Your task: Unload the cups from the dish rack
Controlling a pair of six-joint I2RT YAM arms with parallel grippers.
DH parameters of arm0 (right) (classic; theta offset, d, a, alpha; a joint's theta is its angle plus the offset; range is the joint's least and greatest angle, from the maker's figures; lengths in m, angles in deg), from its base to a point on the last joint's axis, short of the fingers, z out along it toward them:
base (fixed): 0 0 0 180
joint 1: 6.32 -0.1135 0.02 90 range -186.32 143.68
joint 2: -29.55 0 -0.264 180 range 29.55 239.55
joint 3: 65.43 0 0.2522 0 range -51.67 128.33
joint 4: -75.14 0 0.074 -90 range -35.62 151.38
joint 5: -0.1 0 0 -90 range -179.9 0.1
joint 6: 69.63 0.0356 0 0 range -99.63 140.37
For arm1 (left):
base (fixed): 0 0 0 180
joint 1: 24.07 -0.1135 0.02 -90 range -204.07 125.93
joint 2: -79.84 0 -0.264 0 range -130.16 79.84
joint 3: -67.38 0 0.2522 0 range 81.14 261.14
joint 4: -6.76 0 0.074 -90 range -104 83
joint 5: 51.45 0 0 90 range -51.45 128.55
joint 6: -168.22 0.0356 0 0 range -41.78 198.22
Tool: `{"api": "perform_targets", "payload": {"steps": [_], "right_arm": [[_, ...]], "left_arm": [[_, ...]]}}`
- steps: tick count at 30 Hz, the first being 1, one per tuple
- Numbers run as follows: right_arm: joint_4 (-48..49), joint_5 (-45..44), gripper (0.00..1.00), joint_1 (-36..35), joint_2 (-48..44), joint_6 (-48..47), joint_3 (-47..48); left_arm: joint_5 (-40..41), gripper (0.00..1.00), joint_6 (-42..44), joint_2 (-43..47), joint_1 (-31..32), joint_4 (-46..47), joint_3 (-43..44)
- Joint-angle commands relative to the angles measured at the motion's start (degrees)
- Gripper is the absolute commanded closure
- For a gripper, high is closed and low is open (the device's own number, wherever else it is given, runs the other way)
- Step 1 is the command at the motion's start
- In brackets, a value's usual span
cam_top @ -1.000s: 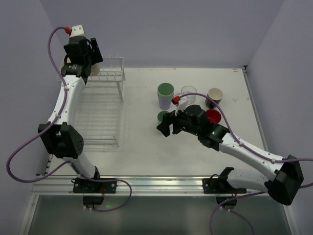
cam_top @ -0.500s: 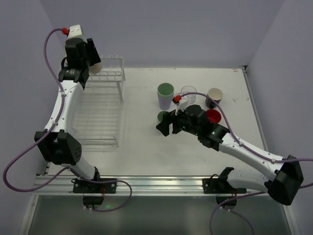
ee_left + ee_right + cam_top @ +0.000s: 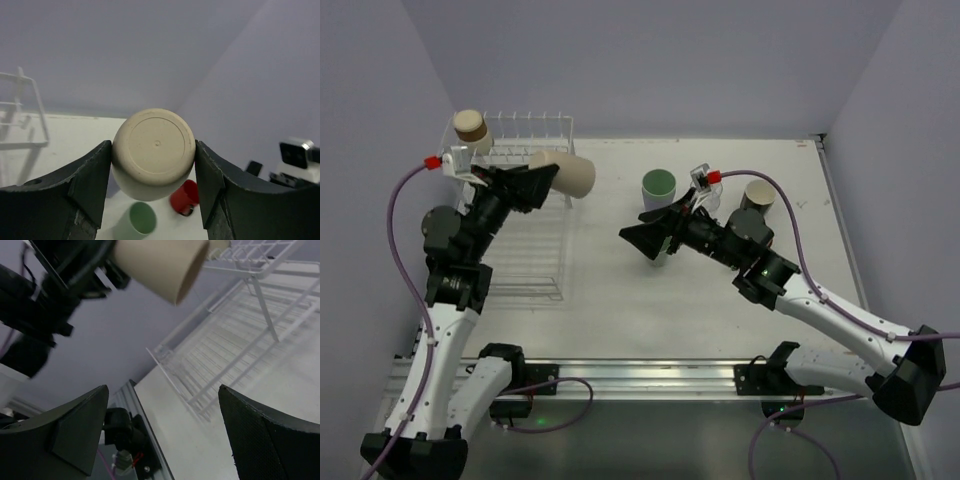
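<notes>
Top external view shows my left pincer point(image 3: 542, 178) no longer up at the raised shelf of the dish rack point(image 3: 525, 268). It has closed on the beige cup point(image 3: 153, 150) and carried it off, so the cup now hangs on its side above the rack's right edge. My right pincer point(image 3: 642, 237), near the pale green cup point(image 3: 658, 186), has swung round to face it, jaws spread wide and empty. I judge a handover comes next. One tan cup point(image 3: 470, 126) is left on the shelf.
</notes>
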Motion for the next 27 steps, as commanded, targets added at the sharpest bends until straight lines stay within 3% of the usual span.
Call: {"api": "perform_targets", "payload": {"steps": [1, 10, 17, 23, 27], "right_arm": [[13.52, 2.98, 0.07, -0.17, 2.74, 5.57, 1.49], [19.6, 6.23, 0.15, -0.17, 10.66, 10.85, 2.81], [22.41, 5.45, 0.18, -0.26, 10.32, 13.58, -0.69], [21.81, -3.5, 0.09, -0.26, 3.13, 10.86, -6.58], [22.41, -6.34, 0.07, -0.35, -1.01, 11.2, -11.34]], "left_arm": [[-13.57, 0.94, -17.12, 4.74, 1.14, 18.29, -12.15], [-14.19, 0.94, -25.22, 10.74, 7.38, 32.17, -27.89], [-12.52, 0.95, -26.11, 10.3, 7.82, 37.81, -31.25], [-7.78, 0.99, -19.34, 12.76, 7.91, 28.96, -28.44], [-5.76, 1.0, -19.25, 14.26, 7.82, 28.5, -28.79]]}}
